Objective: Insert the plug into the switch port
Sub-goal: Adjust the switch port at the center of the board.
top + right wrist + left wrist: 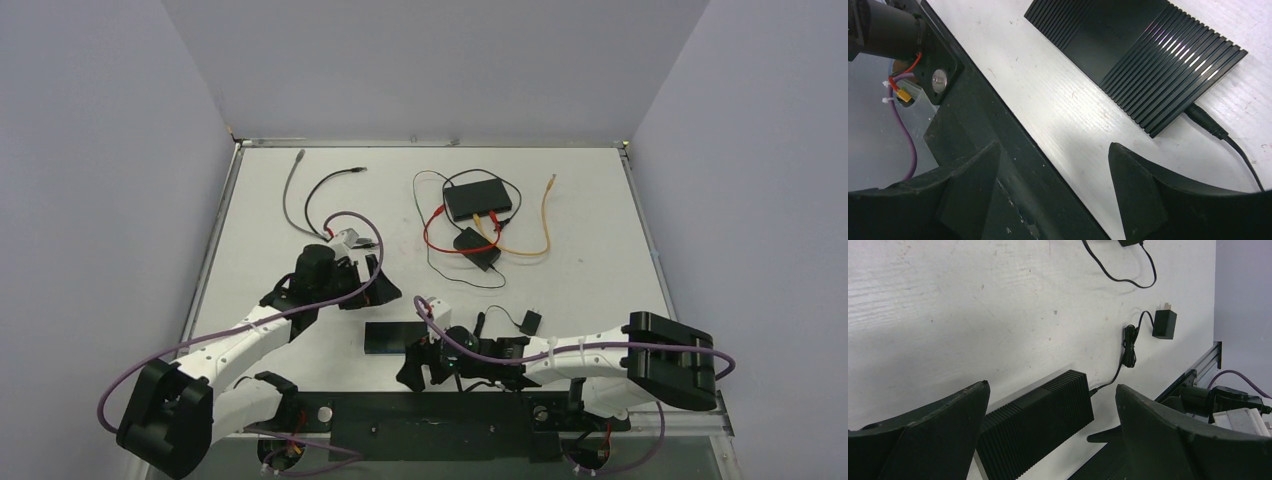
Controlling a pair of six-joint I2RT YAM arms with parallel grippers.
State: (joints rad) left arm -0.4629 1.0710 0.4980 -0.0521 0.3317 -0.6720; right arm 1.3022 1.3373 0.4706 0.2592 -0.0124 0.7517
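Both claws gape wide and hold nothing: the left claw (378,285) (1052,387) hangs just beyond a ribbed black box (392,338) (1043,420), and the right claw (418,365) (1054,146) sits on the box's near side at the table (580,280) edge. Only the wrist views show the box's fins and the barrel lead (1205,120) in its end. Only the top view shows the loose grey plug (301,155) and black plug (360,170) far beyond the left claw, and the cabled switch (478,200) far beyond the right claw.

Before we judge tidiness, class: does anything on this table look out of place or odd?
Nothing spilled or broken. Red, orange and black cables tangle loosely around the far switch, and the wall adapter wired to the ribbed box lies loose, plugged into nothing.
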